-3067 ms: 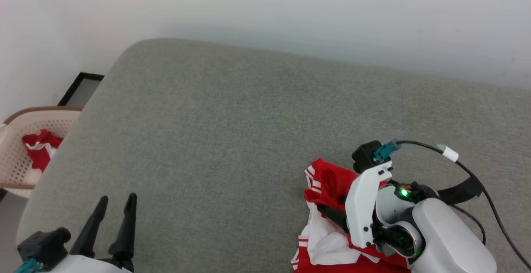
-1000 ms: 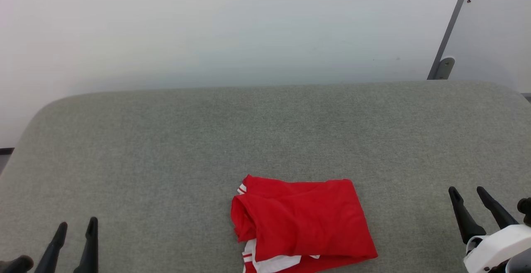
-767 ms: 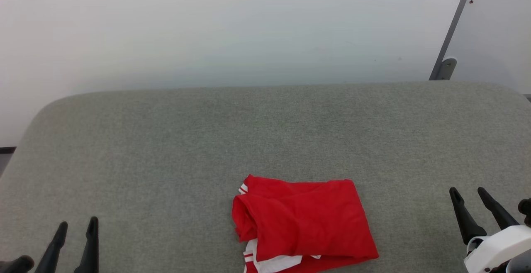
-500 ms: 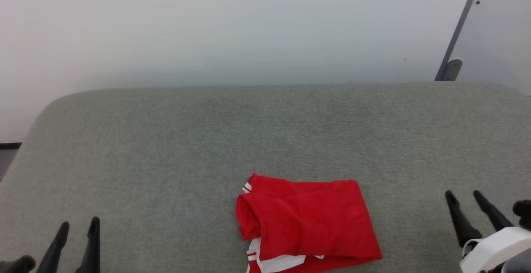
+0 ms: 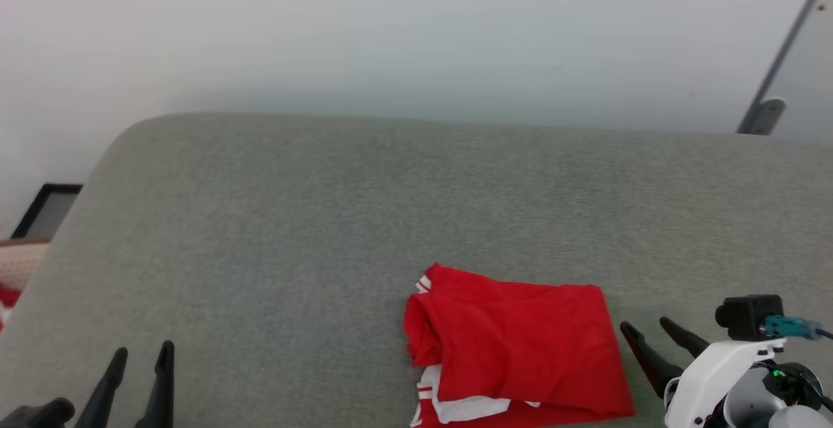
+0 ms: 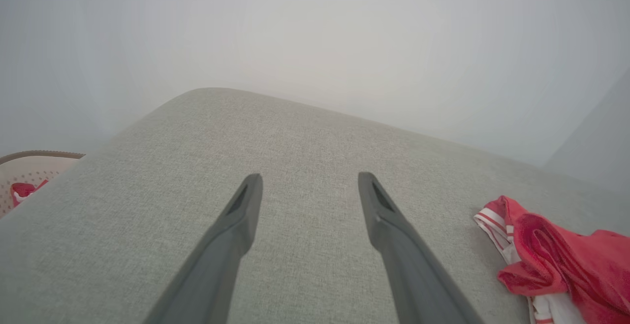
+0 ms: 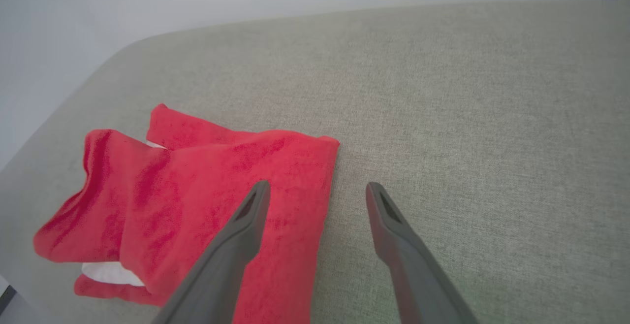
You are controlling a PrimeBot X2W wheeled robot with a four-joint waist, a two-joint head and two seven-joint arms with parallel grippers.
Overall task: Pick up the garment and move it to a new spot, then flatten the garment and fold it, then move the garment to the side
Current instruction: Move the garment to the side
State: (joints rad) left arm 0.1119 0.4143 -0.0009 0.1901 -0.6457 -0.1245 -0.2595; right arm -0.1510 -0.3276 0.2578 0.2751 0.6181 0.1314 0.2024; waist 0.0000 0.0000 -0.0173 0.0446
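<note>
The garment (image 5: 514, 350), a bright red T-shirt, lies folded on the grey cushion near its front edge, with white sleeve cloth and striped trim showing at its lower left. My right gripper (image 5: 645, 324) is open just right of the garment's right edge. In the right wrist view the garment (image 7: 197, 191) spreads to the left, and the right gripper (image 7: 317, 186) has one finger over the red edge and the other over bare cushion. My left gripper (image 5: 143, 350) stands open at the lower left, far from the shirt. From the left wrist, the left gripper (image 6: 310, 178) holds nothing and the garment (image 6: 556, 260) lies at the right.
The grey cushion (image 5: 325, 220) runs wide, with a pale wall behind it. A beige basket (image 6: 29, 166) holding a red-and-white cloth (image 6: 24, 191) sits off the left end. A black frame (image 5: 45, 210) leans by the wall, and a metal bracket (image 5: 758, 116) stands at the far right.
The camera has swung left, shifting the picture to the right. My right gripper has come closer to the garment's right edge. The garment lies as before.
</note>
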